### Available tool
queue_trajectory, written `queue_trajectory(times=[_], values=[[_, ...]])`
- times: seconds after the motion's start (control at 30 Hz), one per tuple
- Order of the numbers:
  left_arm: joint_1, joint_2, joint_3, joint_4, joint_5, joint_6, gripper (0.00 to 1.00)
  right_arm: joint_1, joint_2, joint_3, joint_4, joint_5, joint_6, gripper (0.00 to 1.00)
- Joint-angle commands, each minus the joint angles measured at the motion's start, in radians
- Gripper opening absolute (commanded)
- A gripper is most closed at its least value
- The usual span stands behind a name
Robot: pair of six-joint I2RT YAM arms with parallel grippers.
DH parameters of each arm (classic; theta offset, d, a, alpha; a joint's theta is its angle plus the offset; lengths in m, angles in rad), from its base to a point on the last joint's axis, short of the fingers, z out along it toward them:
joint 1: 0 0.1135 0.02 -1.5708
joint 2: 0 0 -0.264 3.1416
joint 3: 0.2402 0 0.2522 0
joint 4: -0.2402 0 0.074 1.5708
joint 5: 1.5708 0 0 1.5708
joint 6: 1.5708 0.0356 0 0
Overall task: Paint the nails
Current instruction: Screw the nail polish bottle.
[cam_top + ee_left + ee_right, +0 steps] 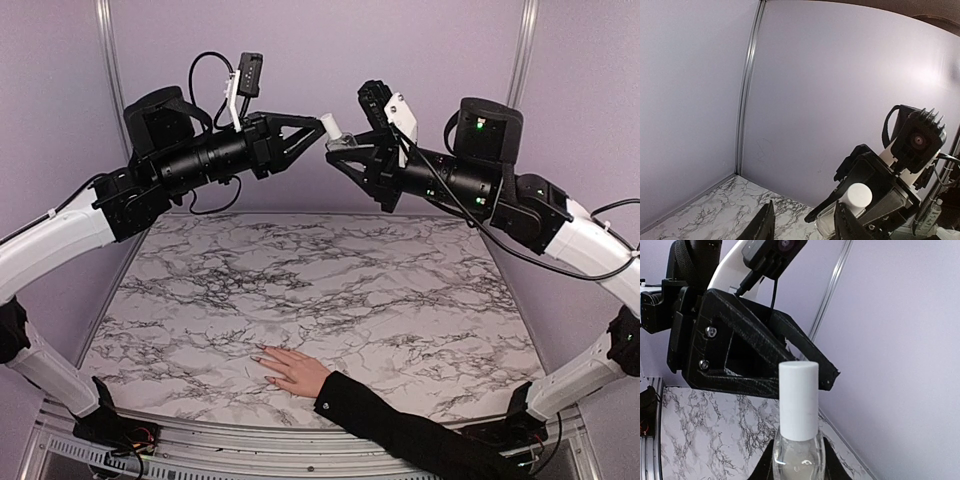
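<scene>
A pale hand (292, 370) in a black sleeve (400, 428) lies flat on the marble table's near edge, fingers pointing left. Its nails (262, 349) are only tiny specks. High above the table's far side, my right gripper (343, 146) (796, 466) is shut on a clear glass polish bottle (795, 456) with a white cap (798, 399) (331, 127) (858, 194). My left gripper (318, 128) (805, 226) faces it with its fingers apart. The cap sits just beyond the left gripper's right finger (847, 222), and part of the bottle and a right gripper fingertip show between the fingers.
The marble tabletop (330, 280) spreads below both raised arms. Lilac walls with a metal corner post (747, 90) close in the back and sides. The right arm's wrist camera (917, 140) hangs close in front of the left gripper.
</scene>
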Motion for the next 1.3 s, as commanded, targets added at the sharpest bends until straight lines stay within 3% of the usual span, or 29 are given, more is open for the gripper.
queue_trajectory(times=[0.0, 0.2, 0.47, 0.87, 1.13, 1.27], values=[[-0.015, 0.011, 0.031, 0.047, -0.06, -0.041, 0.43, 0.021, 0.023, 0.026, 0.009, 0.205, -0.052, 0.0], [-0.019, 0.043, 0.026, 0.11, -0.078, -0.097, 0.45, 0.032, 0.039, 0.026, 0.02, 0.233, -0.04, 0.0], [0.002, -0.029, -0.101, 0.294, -0.148, -0.189, 0.48, 0.031, 0.023, -0.009, 0.051, 0.386, -0.023, 0.0], [-0.027, 0.092, -0.011, 0.292, -0.105, -0.243, 0.48, 0.039, 0.055, 0.013, 0.027, 0.377, -0.016, 0.0], [-0.039, 0.143, 0.041, 0.242, -0.127, -0.22, 0.44, 0.046, 0.061, 0.024, 0.024, 0.385, -0.032, 0.0], [-0.039, 0.152, 0.045, 0.234, -0.127, -0.224, 0.28, 0.047, 0.064, 0.025, 0.015, 0.382, -0.036, 0.0]])
